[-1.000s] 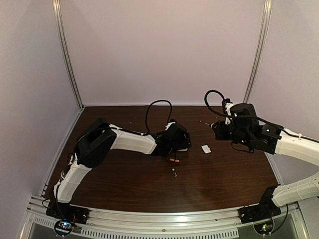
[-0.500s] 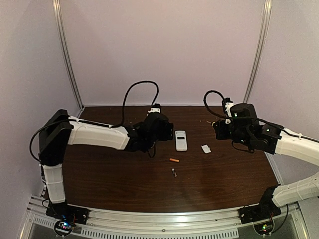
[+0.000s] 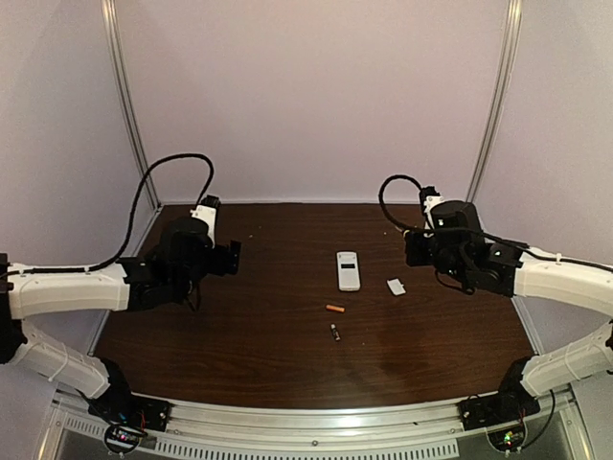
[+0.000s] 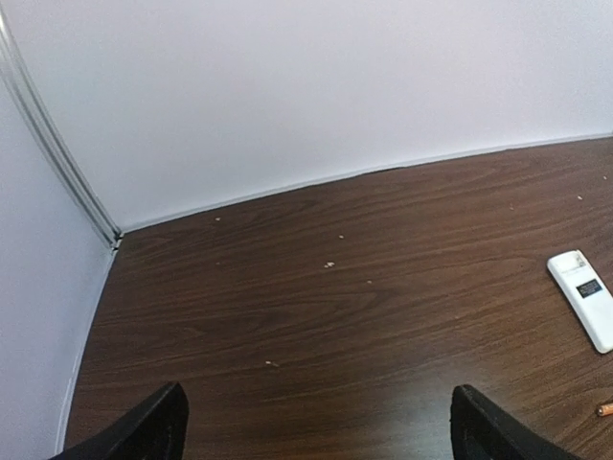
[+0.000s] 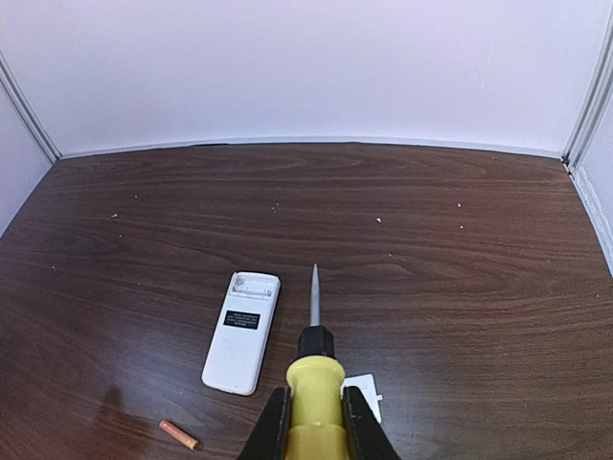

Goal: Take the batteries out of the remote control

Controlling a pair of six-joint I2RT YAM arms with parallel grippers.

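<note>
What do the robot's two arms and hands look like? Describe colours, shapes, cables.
The left arm and right arm have white tubular links with black joint housings. A black cable loops above each wrist. The left hand and right hand each have two black fingers.

My white-and-black arms
White shells on left arm (image 3: 67,287) and right arm (image 3: 565,280); black wrists, looped black cables (image 3: 177,155), black left gripper (image 4: 318,422) fingers.

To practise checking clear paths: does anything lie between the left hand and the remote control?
Nothing visible does. Only bare table separates the open left hand from the remote control. The orange battery and the dark battery lie nearer the front edge, off that line.
</note>
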